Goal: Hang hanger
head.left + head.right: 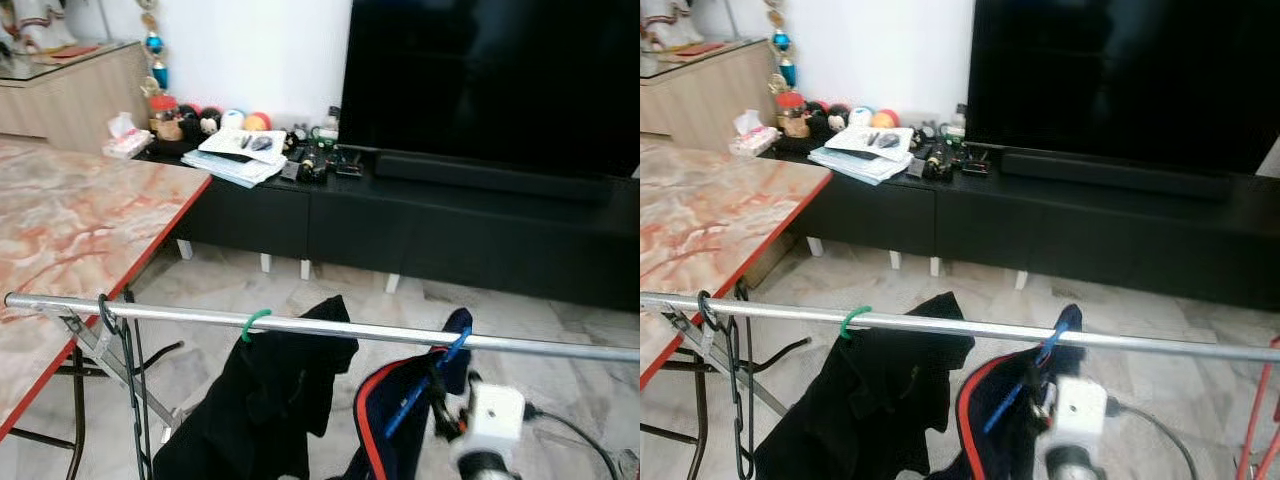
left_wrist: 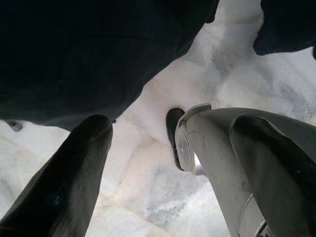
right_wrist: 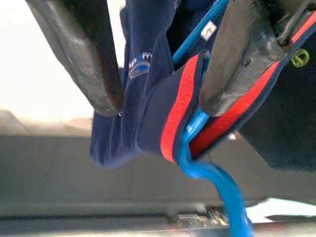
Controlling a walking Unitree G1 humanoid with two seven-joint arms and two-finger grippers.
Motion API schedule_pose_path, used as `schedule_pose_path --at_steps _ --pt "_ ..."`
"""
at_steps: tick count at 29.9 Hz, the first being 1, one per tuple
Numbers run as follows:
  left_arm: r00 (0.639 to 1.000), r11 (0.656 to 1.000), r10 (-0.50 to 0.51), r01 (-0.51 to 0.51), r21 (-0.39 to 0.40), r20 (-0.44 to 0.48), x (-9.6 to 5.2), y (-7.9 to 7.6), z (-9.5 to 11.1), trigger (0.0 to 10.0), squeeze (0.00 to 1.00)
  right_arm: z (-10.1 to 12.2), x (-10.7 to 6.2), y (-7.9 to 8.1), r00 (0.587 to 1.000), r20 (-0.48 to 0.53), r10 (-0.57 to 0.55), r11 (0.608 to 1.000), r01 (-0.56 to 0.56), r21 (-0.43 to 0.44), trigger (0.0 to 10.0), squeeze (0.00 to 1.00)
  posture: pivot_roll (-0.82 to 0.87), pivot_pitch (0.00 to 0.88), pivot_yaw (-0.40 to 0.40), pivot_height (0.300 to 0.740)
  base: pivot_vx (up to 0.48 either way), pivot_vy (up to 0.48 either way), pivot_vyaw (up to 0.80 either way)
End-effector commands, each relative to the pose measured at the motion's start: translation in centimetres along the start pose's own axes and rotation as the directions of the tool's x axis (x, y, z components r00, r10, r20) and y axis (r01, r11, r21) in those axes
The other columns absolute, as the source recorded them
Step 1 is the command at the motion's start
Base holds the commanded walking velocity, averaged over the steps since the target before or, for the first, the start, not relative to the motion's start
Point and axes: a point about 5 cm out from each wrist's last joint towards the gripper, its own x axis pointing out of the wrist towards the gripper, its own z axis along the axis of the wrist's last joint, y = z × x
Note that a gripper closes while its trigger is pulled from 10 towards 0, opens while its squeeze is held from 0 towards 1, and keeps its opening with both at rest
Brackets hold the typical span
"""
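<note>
My right end effector [image 3: 158, 64] stood spread wide around the blue hanger [image 3: 197, 148] and its navy garment [image 1: 400, 420], whose hook sat over the rail [image 1: 330, 327]; I judged hanging done, withdrawal next. My left end effector [image 2: 163, 163] hung open near the floor.

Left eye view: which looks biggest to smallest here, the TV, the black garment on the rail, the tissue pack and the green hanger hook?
1. TV
2. Black garment, though it hangs nearer the camera
3. Tissue pack
4. Green hanger hook
</note>
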Motion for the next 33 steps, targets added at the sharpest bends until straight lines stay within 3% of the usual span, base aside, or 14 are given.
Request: schedule_pose_path --at_steps 1,10,13,20,25,33 --pt "0.997 0.999 -0.031 0.032 0.012 -0.068 -0.3 -0.6 -1.6 10.0 0.0 1.3 0.0 0.3 0.999 0.039 0.031 0.999 -0.031 -0.01 10.0 0.0 0.15 0.0 -0.036 0.74 0.0 0.0 0.0" --pt "0.997 0.999 -0.031 0.032 0.014 -0.066 -0.3 -0.5 -1.4 10.0 0.0 2.1 -0.3 0.3 0.994 0.033 0.109 0.993 -0.107 -0.042 10.0 0.0 0.15 0.0 -0.034 0.74 0.0 0.0 0.0" --pt "0.997 0.999 -0.035 0.036 0.017 -0.065 -0.2 -0.5 -1.3 10.0 0.0 1.2 0.0 1.8 0.951 -0.044 0.307 0.951 -0.308 -0.014 10.0 0.0 0.15 0.0 -0.03 0.74 0.0 0.0 0.0" --pt "0.998 0.999 -0.034 0.035 0.015 -0.061 -0.2 -0.5 -1.2 10.0 0.0 0.6 0.9 3.0 0.906 -0.097 0.411 0.91 -0.415 -0.018 10.0 0.0 0.16 0.0 -0.035 0.74 0.0 0.0 0.0" --pt "0.998 1.0 -0.028 0.029 0.011 -0.059 -0.2 -0.4 -1.2 10.0 0.0 0.4 2.4 2.0 0.947 -0.092 0.307 0.949 -0.312 -0.043 10.0 0.0 0.17 0.0 -0.036 0.74 0.0 0.0 0.0" --pt "0.998 0.999 -0.028 0.029 0.016 -0.065 -0.2 -0.3 -1.2 10.0 0.0 0.4 2.1 1.0 0.982 -0.069 0.174 0.984 -0.177 -0.034 10.0 0.0 0.17 0.0 -0.033 0.74 0.0 0.0 0.0"
